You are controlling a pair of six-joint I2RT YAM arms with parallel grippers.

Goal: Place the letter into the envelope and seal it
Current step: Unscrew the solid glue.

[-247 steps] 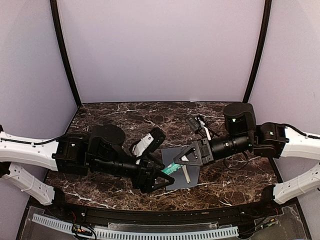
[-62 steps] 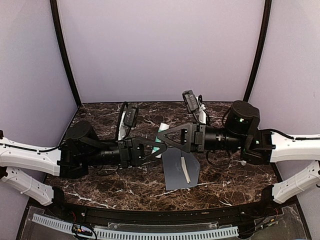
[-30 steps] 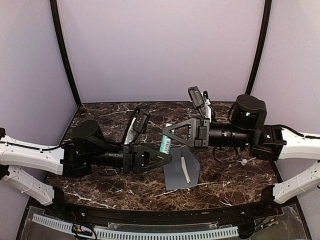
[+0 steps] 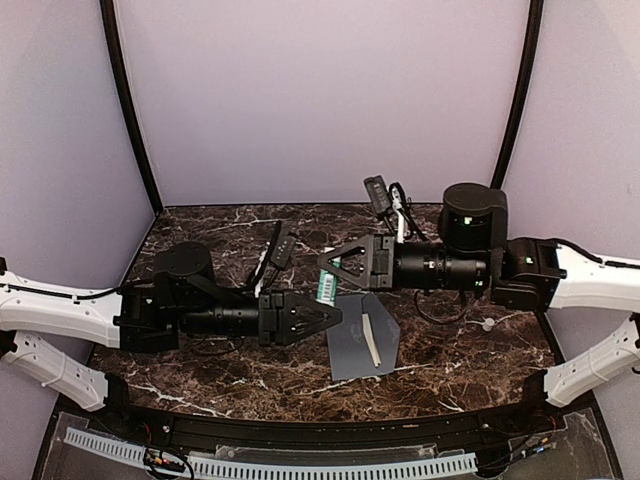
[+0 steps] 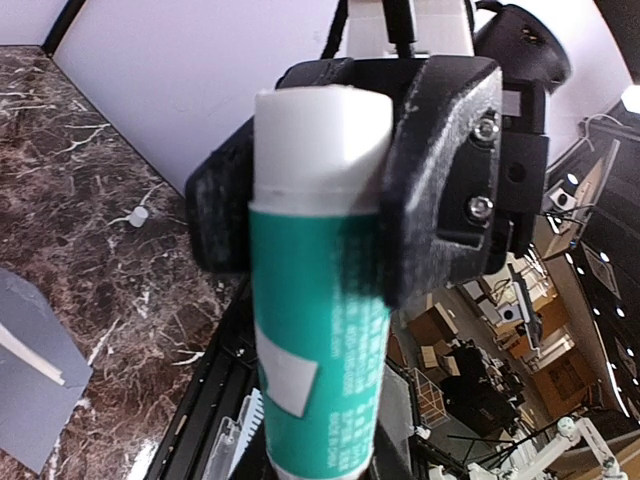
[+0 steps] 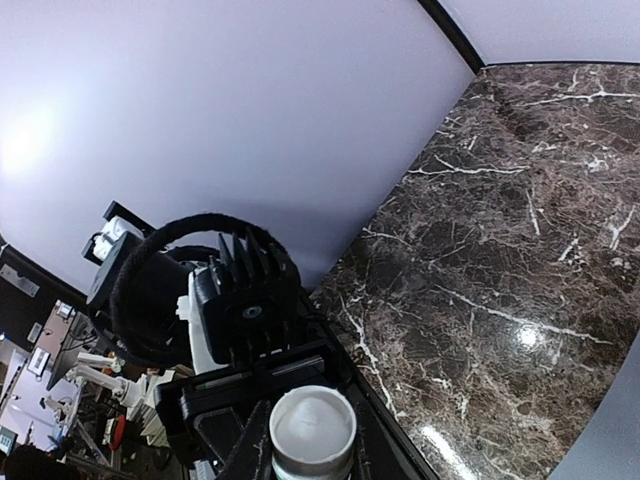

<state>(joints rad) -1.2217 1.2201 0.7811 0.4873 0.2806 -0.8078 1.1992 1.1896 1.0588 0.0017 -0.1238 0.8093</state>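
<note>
Right hand point(image 4: 330, 268) leftward with glue stick point(image 4: 326, 289); white strip point(image 4: 369, 338) on envelope point(image 4: 348, 348).

the left arm point(image 4: 50, 305) and right arm point(image 4: 595, 280) share one build: glossy white shells on the rear links, matte black housings further forward. the right arm has a fat black drum joint point(image 4: 474, 215). the left gripper point(image 4: 338, 315) and right gripper point(image 4: 323, 265) are black triangular frames with cut-outs. black cables point(image 4: 400, 190) loop over the right wrist. two silver screws point(image 5: 487, 127) stud the right gripper's grainy black finger point(image 5: 440, 170).
</note>
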